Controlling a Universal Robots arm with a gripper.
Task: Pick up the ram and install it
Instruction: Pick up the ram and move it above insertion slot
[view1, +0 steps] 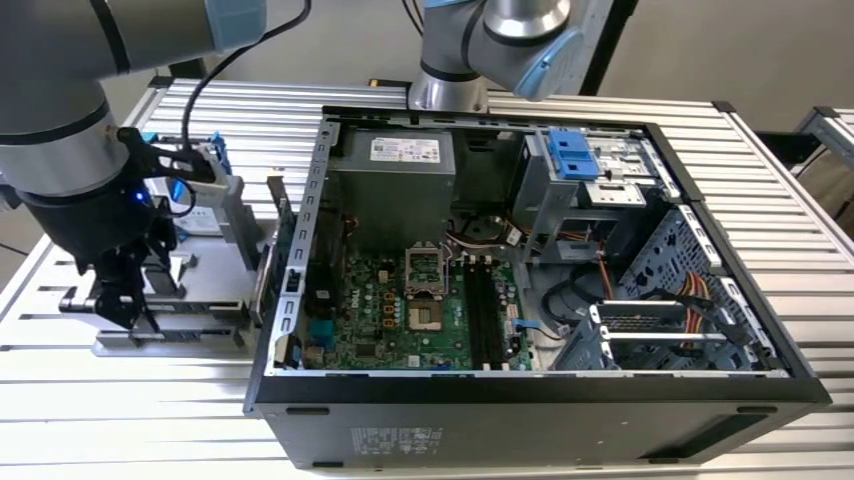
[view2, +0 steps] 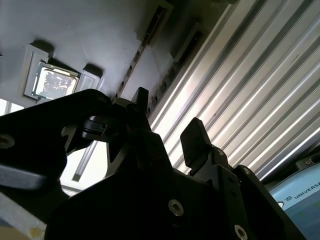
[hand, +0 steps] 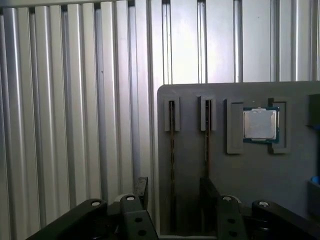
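The ram (hand: 171, 165) stands on edge in a slot of the grey holder tray (hand: 190, 160), with a second stick (hand: 207, 150) in the slot beside it and one processor chip (hand: 260, 125) in its own pocket. My pincer (hand: 175, 187) hangs close above them, its two fingers apart and gripping nothing, the ram's slot between them. My arm (view1: 60, 170) points straight down over the tray on the ribbed bench (view1: 787, 170), at the exterior view's left of the one open computer case (view1: 534, 420).
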